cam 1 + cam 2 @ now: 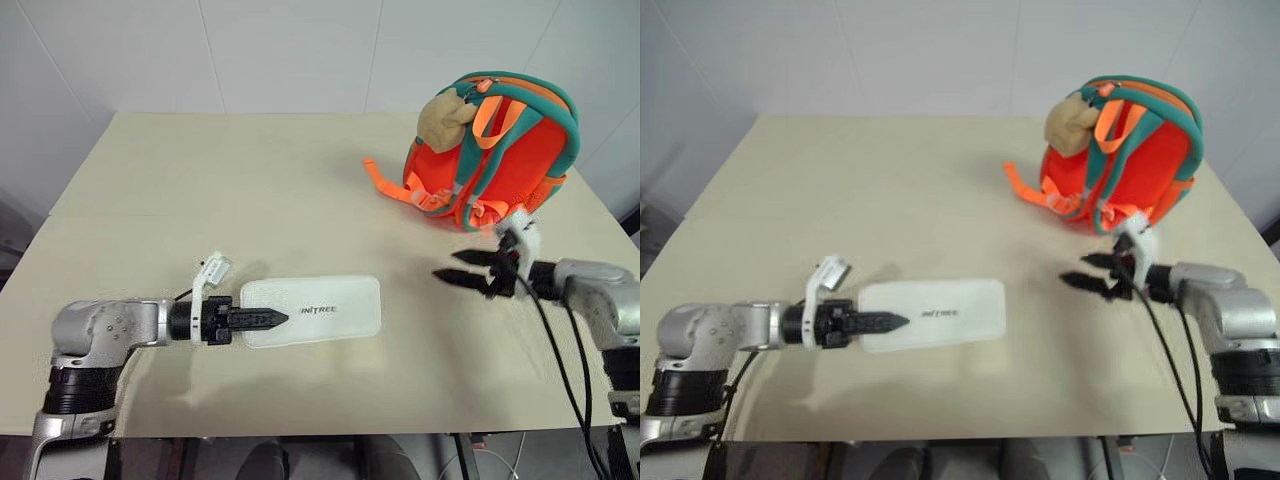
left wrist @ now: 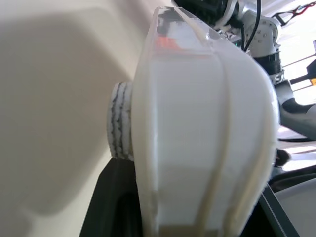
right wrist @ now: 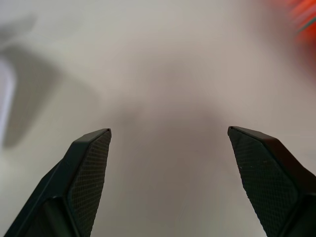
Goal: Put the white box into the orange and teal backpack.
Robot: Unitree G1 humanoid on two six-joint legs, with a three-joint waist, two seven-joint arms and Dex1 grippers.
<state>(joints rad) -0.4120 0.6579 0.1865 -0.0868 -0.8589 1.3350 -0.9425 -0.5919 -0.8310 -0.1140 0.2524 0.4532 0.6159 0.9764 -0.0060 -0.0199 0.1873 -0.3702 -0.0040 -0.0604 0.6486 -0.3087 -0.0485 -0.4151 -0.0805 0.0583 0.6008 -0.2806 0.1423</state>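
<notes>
The left gripper [image 1: 262, 319] is clamped on the near-left end of the white box [image 1: 318, 309], one black finger lying across its top face; the left wrist view shows the box's edge pressed close between the fingers. The box lies flat and lengthwise, near the front edge of the table [image 1: 200, 190], a little left of centre. Whether it is just clear of the tabletop or resting on it cannot be told.

The right gripper [image 1: 462, 268] hangs with its jaws spread wide and nothing between them, over the right side of the table, just in front of the orange and teal backpack [image 1: 495, 150]. The backpack stands upright near the far-right corner, beige plush toy [image 1: 446, 119] at its top, orange straps trailing toward the middle.

The step in hand looks like the pick-up: the box is gripped but well apart from the bag. No opening shows, so the next move probably calls for the free gripper to hold the mouth open while the box is carried across and fed in end first.
</notes>
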